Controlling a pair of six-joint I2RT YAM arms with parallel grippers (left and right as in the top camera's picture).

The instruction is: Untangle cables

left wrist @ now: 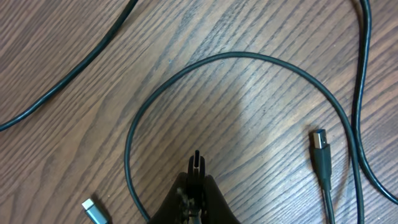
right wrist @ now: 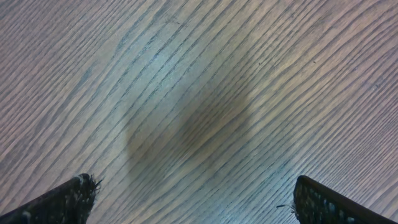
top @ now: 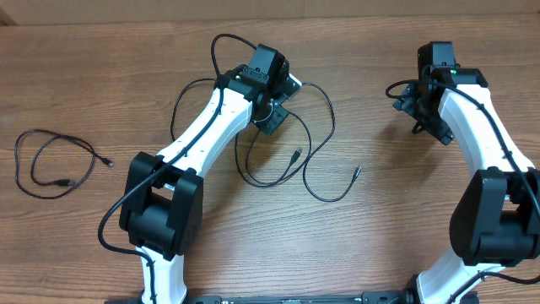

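Two thin black cables [top: 332, 118] sprawl in loose, overlapping loops across the middle of a wooden desk [top: 396, 228], with the left fingers [top: 272, 118] hanging directly above them. The left wrist view shows the left fingers [left wrist: 196, 168] pressed together to a narrow tip, with no cord seen between them. One strand [left wrist: 236, 55] arcs around that tip on three sides, apart from it, like an open ring. A silver flat plug [left wrist: 93, 210] lies just off to one side of the fingers and a round black plug [left wrist: 320, 144] lies on the other side, beyond the arc. Neither plug touches the fingers. From overhead, the two free ends trail toward the near side of the desk: one plug [top: 297, 154] sits inside the loops and the other [top: 358, 171] points out to the right.

A third cord [top: 63, 181] lies coiled on its own near the desk's left edge, well apart from both arms.

The right fingers [top: 419, 114] hover over bare wood at the far right, well clear of every cable. In the right wrist view the right fingers [right wrist: 68, 194] are spread wide, one at each lower corner, holding nothing.
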